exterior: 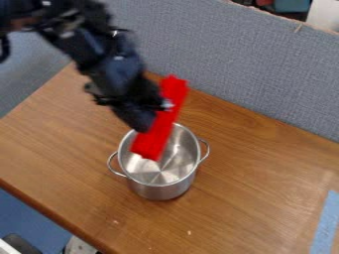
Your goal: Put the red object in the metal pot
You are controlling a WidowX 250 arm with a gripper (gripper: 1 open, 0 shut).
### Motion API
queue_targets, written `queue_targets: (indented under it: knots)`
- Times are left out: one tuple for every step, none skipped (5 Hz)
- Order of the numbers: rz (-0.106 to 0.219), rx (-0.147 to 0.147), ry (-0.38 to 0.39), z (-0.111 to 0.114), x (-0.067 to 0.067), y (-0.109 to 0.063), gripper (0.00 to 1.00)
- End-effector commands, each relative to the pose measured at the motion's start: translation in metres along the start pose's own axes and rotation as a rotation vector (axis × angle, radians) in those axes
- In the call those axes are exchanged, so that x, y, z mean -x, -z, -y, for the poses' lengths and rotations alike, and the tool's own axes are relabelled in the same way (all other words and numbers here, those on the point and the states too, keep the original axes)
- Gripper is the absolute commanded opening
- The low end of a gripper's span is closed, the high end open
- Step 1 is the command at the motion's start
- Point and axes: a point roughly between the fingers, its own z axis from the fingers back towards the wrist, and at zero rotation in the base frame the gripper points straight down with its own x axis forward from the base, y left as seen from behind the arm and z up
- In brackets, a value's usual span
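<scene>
- A brown wooden table (272,164) fills most of the view, its grain running along its length, with one corner cut off at the frame's 4 o'clock.
- A blue-grey fabric partition (245,64) stands behind the table's far edge, from 9 o'clock round to 3 o'clock.
- Above the partition, at 1 o'clock, pale and teal shapes show, too blurred to name.
- A strip of blue floor (20,213) shows beyond the near edge at 7 o'clock.
- The metal pot (188,181) stands upright just below the table's middle, shiny, with one small handle at its 9 o'clock and another at its 3 o'clock.
- The dark arm (86,45) reaches in from 11 o'clock.
- The gripper (141,100) is blurred, and its jaws are closed tight on the red object (161,121), holding it on the upper half.
- The red object tilts, its top toward 1 o'clock and its bottom toward 7 o'clock.
- Its upper end stands clear above the pot's far rim at 12 o'clock, just right of the gripper.
- Its lower end dips into the pot's mouth on the 10 o'clock side; whether it touches the inner wall cannot be told.
- The pot lies at 5 o'clock from the gripper, close beneath it.
</scene>
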Motion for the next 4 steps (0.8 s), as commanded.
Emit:
queue_targets:
  knots:
    - [0.020,0.037,0.041,-0.035,-0.015,0.023,0.00]
    - [-0.045,0.057,0.093,-0.064,-0.018,0.063,0.00]
    - [0.027,0.041,0.041,-0.080,-0.045,0.031,0.00]
    - [0.112,0.041,-0.002,-0.097,-0.071,-0.002,0.00]
